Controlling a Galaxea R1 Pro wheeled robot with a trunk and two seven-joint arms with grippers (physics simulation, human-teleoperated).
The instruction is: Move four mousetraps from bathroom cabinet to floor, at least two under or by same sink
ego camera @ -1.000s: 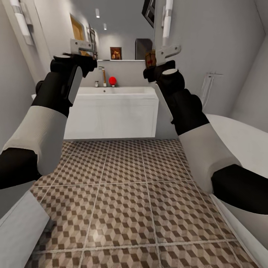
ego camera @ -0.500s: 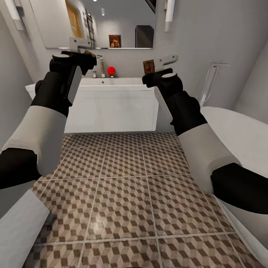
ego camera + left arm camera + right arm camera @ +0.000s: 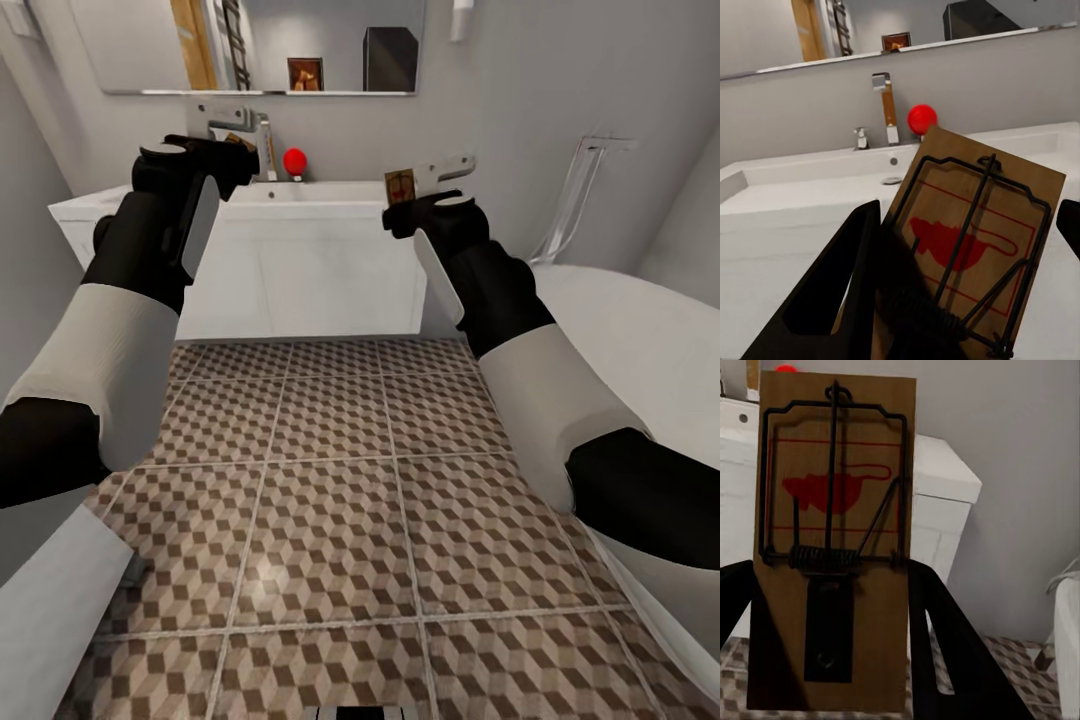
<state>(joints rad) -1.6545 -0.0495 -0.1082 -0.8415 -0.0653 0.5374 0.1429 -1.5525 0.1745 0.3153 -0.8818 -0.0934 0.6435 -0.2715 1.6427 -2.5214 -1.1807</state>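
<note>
- A brown wooden mousetrap (image 3: 832, 547) with a black wire spring and a red mouse print is pinched upright in the right end effector (image 3: 832, 660); its two dark fingers (image 3: 945, 645) press on the board's side edges.
- In the head view this mousetrap (image 3: 400, 185) is raised in front of the white vanity unit (image 3: 300, 265), level with its top.
- A second mousetrap (image 3: 967, 247), tilted, is clamped in the left end effector (image 3: 967, 300), one dark finger (image 3: 840, 292) lying against its edge.
- In the head view the left end effector (image 3: 235, 135) is raised near the tap (image 3: 266, 145), its mousetrap (image 3: 238, 140) barely visible.
- A red ball (image 3: 294, 160) sits on the vanity top beside the tap, below a wall mirror (image 3: 250, 45).
- The bathroom floor (image 3: 330, 500), tiled in a brown, beige and white cube pattern, stretches from the vanity toward the robot.
- A white bathtub (image 3: 640, 340) borders the floor on the robot's right.
- Both arms, black with white sleeves, reach forward over the tiles.
</note>
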